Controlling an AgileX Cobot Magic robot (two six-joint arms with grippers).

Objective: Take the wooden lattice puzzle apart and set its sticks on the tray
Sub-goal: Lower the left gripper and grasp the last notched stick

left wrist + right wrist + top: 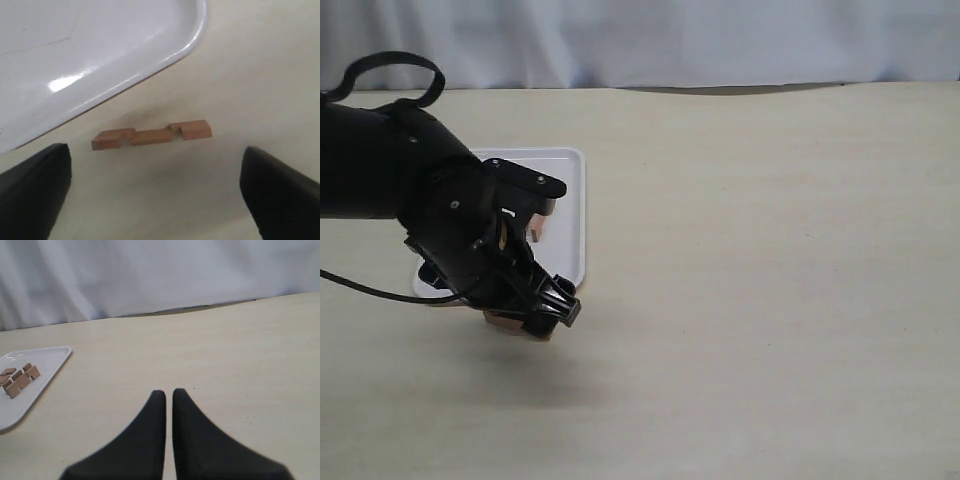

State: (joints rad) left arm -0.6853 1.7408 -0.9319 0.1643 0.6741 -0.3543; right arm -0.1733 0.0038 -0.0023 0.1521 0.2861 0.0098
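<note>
One notched reddish-brown stick (151, 135) lies flat on the table just outside the white tray's rim (150, 70). My left gripper (155, 195) hangs over it, open, its dark fingers (35, 185) wide on either side and touching nothing. In the exterior view the left gripper (535, 305) covers the tray's near corner (575, 200), and the stick (515, 322) peeks out beneath it. Other sticks (19, 379) lie together on the tray (47, 362). No assembled lattice shows. My right gripper (165, 392) is shut and empty, far from the tray.
The pale wooden table (770, 300) stretches to the right of the tray. A white curtain (670, 40) hangs behind the far edge. The left arm's black cable (370, 290) trails off to the left.
</note>
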